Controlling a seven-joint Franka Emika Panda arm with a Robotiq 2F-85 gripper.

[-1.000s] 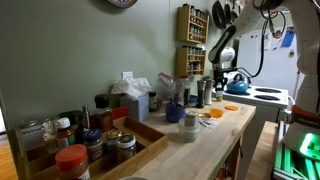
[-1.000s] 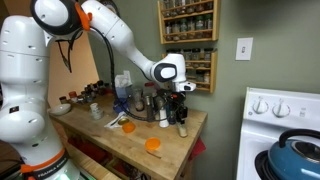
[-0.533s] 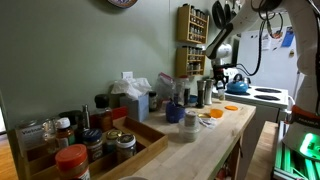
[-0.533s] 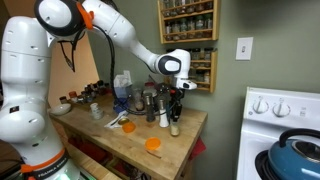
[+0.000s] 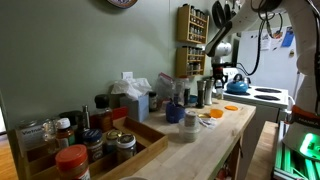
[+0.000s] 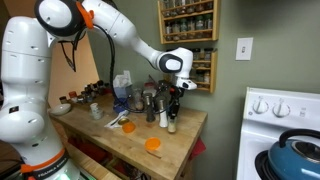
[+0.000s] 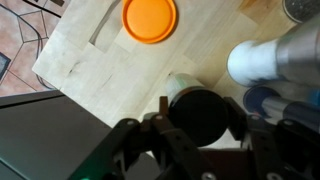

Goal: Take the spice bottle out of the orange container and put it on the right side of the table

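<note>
Gripper (image 6: 175, 101) clamps spice bottle (image 7: 198, 112) by its cap. Lower straight, base flat on table (image 7: 90, 70), w/o nudging white bottle (image 7: 255, 62) at 2 o'clock, then release.

A sage-green wall (image 6: 270, 30) carries a wooden spice rack (image 6: 188, 25) and a white switch plate (image 6: 243, 48). A white stove (image 6: 265, 110) stands below the plate, with terracotta floor tiles (image 7: 20, 35) underfoot.

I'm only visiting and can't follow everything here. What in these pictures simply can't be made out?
- Spice bottle label: too small in an exterior view; the wrist view shows mostly its dark cap.
- Whether its base touches the table: the cap and gripper cover it in the wrist view.
- White bottle: partly behind its own blurred steel top in the wrist view.
</note>
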